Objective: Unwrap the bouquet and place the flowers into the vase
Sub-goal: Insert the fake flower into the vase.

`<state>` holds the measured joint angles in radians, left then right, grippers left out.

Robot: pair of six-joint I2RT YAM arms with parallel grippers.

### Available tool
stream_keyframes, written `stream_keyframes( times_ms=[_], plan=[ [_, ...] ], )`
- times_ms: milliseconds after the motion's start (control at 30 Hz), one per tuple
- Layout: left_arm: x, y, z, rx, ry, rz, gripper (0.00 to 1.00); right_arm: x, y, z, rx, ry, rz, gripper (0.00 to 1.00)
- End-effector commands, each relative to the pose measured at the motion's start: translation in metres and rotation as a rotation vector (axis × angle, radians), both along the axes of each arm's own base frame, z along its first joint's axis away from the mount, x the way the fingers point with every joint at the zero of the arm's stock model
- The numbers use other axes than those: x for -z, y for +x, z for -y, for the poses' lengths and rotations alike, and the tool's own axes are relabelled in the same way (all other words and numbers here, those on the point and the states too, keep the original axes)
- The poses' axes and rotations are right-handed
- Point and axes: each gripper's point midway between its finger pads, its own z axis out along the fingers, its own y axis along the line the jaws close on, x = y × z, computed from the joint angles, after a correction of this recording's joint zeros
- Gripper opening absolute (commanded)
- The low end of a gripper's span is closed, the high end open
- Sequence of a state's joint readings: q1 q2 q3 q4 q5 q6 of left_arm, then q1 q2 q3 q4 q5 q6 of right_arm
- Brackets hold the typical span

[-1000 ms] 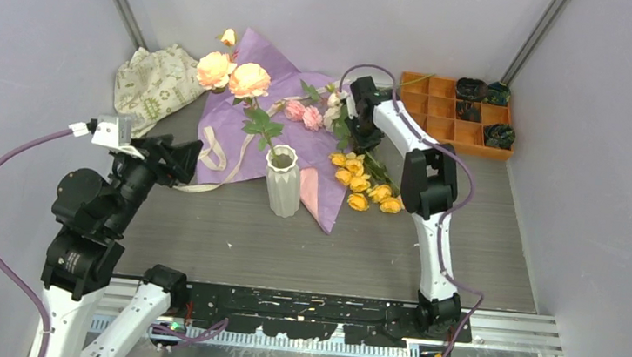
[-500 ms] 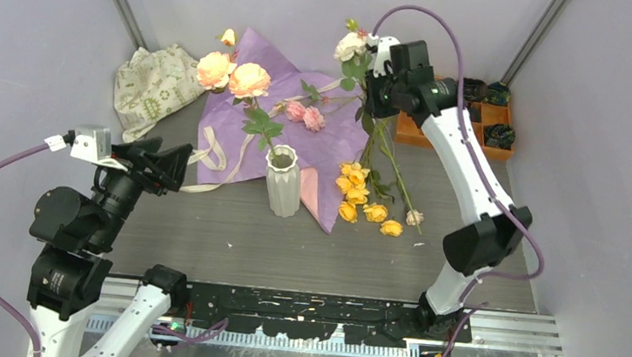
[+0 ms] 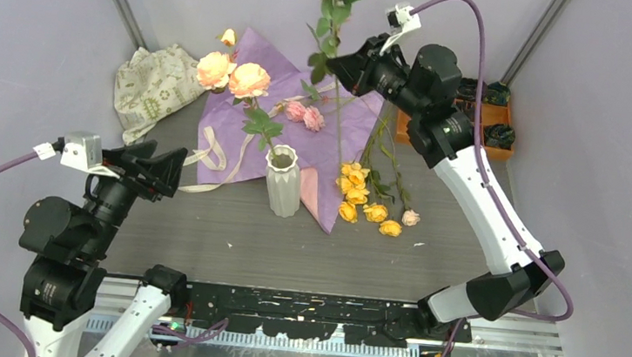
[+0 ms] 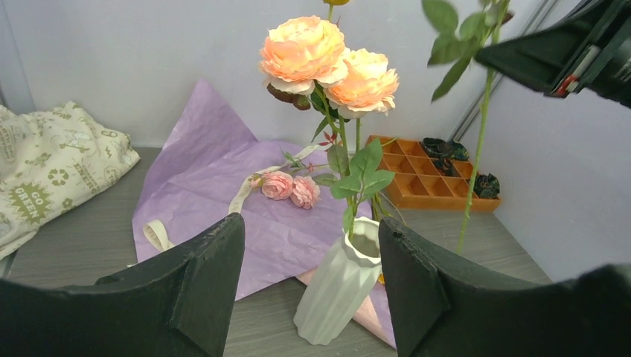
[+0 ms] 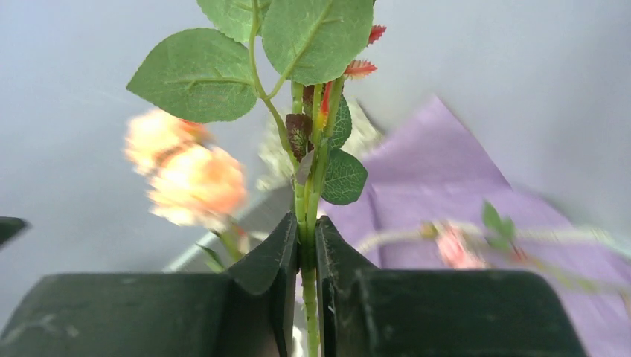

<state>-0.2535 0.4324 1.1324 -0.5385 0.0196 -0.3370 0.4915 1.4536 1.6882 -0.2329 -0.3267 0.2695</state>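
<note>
On the counter the opened bouquet paper is spread flat. The vase stands upright at its near edge with two peach roses in it, and yellow roses lie just right of it. The right tool is clamped on a cream rose stem, held near vertical, high and back-right of the vase, so the stem foot is judged to need moving forward-left and down into the mouth. The left tool, jaws wide apart and empty, is parked left of the vase.
</note>
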Motion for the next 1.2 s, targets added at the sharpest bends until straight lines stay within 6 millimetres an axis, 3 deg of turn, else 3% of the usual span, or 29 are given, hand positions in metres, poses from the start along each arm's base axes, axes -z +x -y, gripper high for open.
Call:
stream_keyframes(
  times_ms=[0,67,200,300,400,867,1167],
  plan=[
    [-0.020,-0.014,-0.003,0.004,-0.020,0.061,0.67,-0.151,-0.065,-0.017,-0.155,0.330,0.392,0.01],
    [-0.021,-0.015,-0.002,0.008,-0.022,0.063,0.67,-0.174,-0.082,-0.024,-0.194,0.380,0.447,0.01],
    [-0.020,-0.016,-0.002,0.013,-0.024,0.061,0.67,-0.204,-0.103,-0.032,-0.234,0.436,0.521,0.01],
    [-0.019,-0.017,-0.003,0.005,-0.021,0.064,0.67,-0.215,-0.106,-0.032,-0.231,0.472,0.547,0.01],
    [-0.018,-0.017,-0.005,-0.002,-0.017,0.063,0.67,-0.214,-0.101,-0.038,-0.235,0.476,0.545,0.01],
    [-0.017,-0.016,-0.005,-0.006,-0.006,0.064,0.67,-0.147,-0.054,-0.074,-0.217,0.415,0.432,0.01],
    [-0.017,-0.011,-0.002,0.003,-0.006,0.057,0.67,-0.075,-0.037,-0.086,-0.206,0.361,0.299,0.01]
  ],
)
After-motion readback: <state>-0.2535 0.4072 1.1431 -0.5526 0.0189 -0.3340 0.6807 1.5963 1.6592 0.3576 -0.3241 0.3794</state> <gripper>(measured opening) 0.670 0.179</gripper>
